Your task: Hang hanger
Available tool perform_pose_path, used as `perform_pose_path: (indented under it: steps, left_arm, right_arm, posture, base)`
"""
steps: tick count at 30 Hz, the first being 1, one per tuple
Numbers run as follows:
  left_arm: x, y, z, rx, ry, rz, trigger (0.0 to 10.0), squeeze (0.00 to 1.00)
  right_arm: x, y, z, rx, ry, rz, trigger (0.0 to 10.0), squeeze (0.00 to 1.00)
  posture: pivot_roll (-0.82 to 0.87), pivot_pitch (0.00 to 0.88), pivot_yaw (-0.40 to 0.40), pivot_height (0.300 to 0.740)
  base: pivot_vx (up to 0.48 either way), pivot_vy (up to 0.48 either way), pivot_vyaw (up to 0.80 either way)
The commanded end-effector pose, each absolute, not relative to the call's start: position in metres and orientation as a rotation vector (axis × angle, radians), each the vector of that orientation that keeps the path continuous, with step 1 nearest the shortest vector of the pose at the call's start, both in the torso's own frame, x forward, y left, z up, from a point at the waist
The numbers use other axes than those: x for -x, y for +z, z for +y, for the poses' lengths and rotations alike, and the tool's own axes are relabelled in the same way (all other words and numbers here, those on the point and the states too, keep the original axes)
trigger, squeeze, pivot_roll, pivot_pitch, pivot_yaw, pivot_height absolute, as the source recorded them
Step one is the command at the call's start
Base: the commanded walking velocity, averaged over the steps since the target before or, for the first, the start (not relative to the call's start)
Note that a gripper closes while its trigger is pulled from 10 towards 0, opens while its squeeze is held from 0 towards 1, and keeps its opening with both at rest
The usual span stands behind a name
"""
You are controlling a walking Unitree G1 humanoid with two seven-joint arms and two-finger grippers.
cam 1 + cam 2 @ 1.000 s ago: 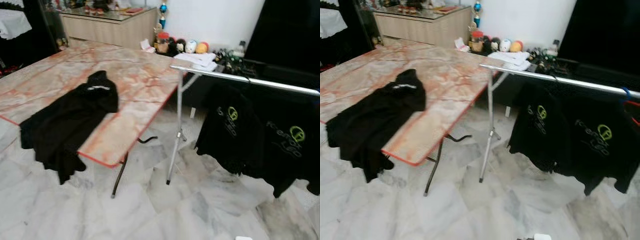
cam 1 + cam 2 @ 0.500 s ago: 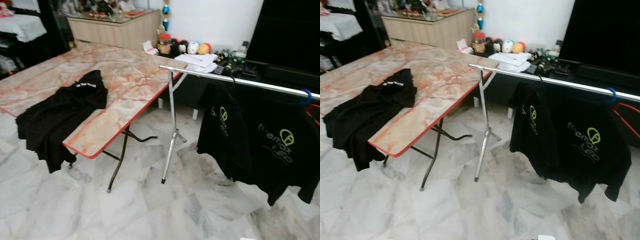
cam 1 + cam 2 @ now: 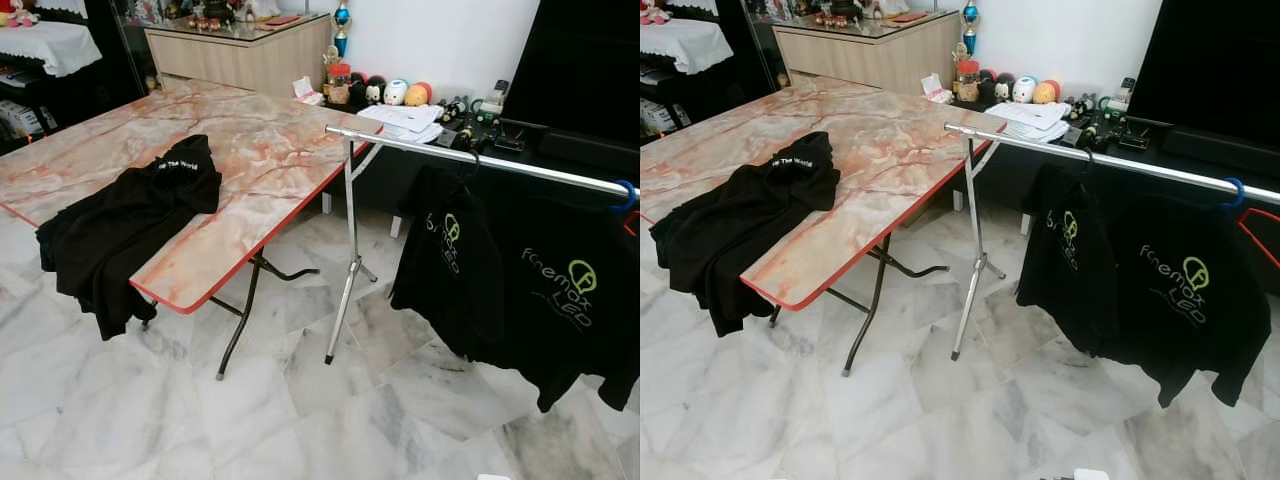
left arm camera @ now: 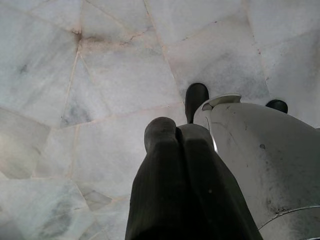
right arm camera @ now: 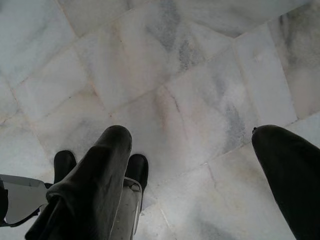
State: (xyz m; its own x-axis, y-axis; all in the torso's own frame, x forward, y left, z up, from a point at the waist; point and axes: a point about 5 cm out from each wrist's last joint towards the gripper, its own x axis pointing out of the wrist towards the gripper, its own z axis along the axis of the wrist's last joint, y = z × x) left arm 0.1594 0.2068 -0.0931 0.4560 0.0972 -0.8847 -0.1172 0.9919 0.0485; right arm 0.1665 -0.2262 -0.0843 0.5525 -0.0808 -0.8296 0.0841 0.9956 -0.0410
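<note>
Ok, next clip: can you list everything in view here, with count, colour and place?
Folding table: one, marbled pink top with red edge, on the left.
Black garment: one, lying on the table, draped over its near edge.
Clothes rail: one, silver, on the right.
Black shirts: two at least, green logos, hanging on the rail.
Blue hanger hook: one, on the rail's far right.
Sideboard: one, beige, at the back.
Floor: white marble tiles.
Left pincer: black, shut, hanging over the floor.
Right pincer: black, open, over the floor.
</note>
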Motion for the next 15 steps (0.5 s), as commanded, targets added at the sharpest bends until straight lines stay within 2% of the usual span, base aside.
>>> perform_pose_path:
  steps: [1,15]
  left_arm:
    - [-0.1602,-0.0858,0.2274,0.212,0.264,0.916,10.0,0.00]
    - [-0.1544,-0.0890,0.2206,0.174,0.224,0.918,10.0,0.00]
  right_arm:
    - [-0.1897,-0.0808,-0.1889,-0.065,-0.071,0.939,10.0,0.00]
    - [-0.1915,-0.0794,-0.1910,-0.073,-0.072,0.926,10.0,0.00]
  posture:
    - [0.14,0.009,-0.047,0.740]
    - [0.13,0.015,-0.058,0.740]
  base:
    - [0.000,0.000,0.00]
    - [0.000,0.000,0.00]
